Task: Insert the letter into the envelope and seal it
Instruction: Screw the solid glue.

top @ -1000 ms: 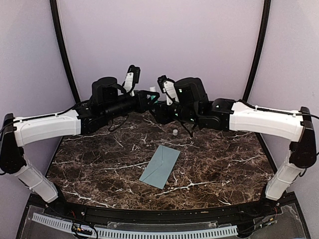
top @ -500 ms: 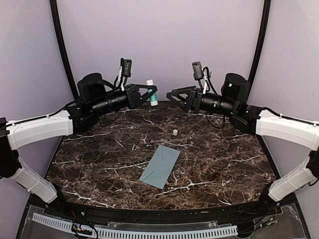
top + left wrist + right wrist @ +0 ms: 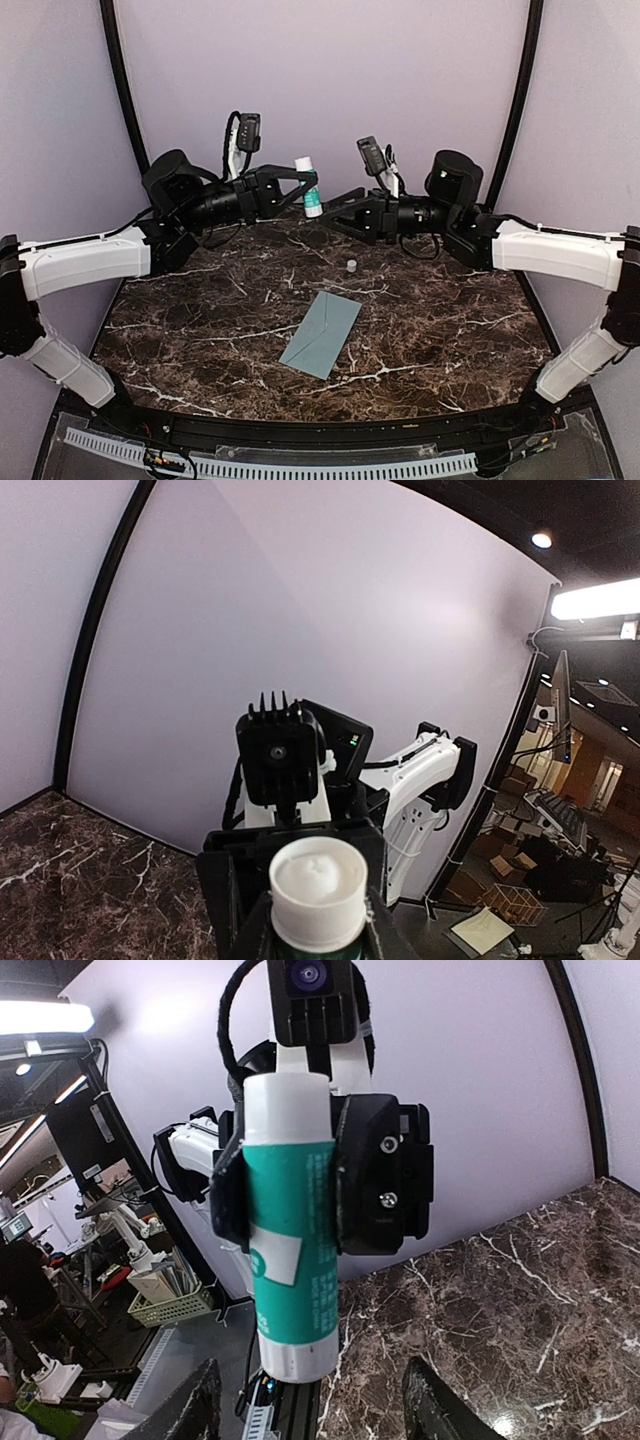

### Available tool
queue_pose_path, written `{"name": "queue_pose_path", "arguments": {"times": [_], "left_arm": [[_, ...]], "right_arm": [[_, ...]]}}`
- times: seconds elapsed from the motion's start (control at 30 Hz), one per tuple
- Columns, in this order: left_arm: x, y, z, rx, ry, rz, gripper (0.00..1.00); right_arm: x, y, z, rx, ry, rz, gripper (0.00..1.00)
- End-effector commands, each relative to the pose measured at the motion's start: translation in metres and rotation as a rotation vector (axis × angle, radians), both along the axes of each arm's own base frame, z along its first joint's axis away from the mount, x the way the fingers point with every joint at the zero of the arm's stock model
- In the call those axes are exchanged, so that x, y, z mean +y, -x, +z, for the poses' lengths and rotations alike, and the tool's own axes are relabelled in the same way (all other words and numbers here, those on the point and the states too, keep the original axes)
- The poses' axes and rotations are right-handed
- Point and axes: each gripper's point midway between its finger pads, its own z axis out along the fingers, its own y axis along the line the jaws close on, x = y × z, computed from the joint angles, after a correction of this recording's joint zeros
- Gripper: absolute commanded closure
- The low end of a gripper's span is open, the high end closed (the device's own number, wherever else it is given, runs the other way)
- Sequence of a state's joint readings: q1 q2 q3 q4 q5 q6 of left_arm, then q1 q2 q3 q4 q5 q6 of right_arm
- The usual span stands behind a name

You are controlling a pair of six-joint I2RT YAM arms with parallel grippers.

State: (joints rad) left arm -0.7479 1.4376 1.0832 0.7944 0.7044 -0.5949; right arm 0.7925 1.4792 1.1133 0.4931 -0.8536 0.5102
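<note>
The pale blue-grey envelope (image 3: pixel 322 333) lies flat on the marble table (image 3: pixel 200 320), near the middle. No separate letter sheet shows. My left gripper (image 3: pixel 306 192) is raised at the back and is shut on the white-and-green glue stick (image 3: pixel 311 188), held upright. In the left wrist view the glue stick (image 3: pixel 320 880) has no cap, and my left gripper (image 3: pixel 320 925) clamps its body. My right gripper (image 3: pixel 338 210) is open and empty, just right of the stick. In the right wrist view the glue stick (image 3: pixel 292 1220) stands ahead of my right gripper (image 3: pixel 315 1410), whose jaws stand wide apart.
A small white cap (image 3: pixel 351 265) stands on the table behind the envelope. Curved black frame posts (image 3: pixel 125 90) rise at both back corners. A perforated white strip (image 3: pixel 270 466) runs along the near edge.
The two grippers drew apart from the middle. Then my right gripper swung back left toward the glue stick. The envelope and cap have not moved.
</note>
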Motion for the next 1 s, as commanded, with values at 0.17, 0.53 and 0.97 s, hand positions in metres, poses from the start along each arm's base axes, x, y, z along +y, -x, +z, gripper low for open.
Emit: {"name": "queue_pose_path", "arguments": {"times": [0.17, 0.53, 0.97], "left_arm": [[0.001, 0.010, 0.008, -0.043, 0.025, -0.068, 1.00], [0.006, 0.008, 0.009, -0.051, 0.028, -0.024, 1.00], [0.001, -0.038, -0.036, -0.013, -0.190, 0.302, 1.00]], "right_arm": [[0.014, 0.019, 0.028, -0.068, -0.072, 0.095, 0.58], [0.018, 0.021, 0.024, -0.058, -0.070, 0.104, 0.91], [0.021, -0.046, 0.015, -0.066, 0.104, -0.402, 0.99]]}}
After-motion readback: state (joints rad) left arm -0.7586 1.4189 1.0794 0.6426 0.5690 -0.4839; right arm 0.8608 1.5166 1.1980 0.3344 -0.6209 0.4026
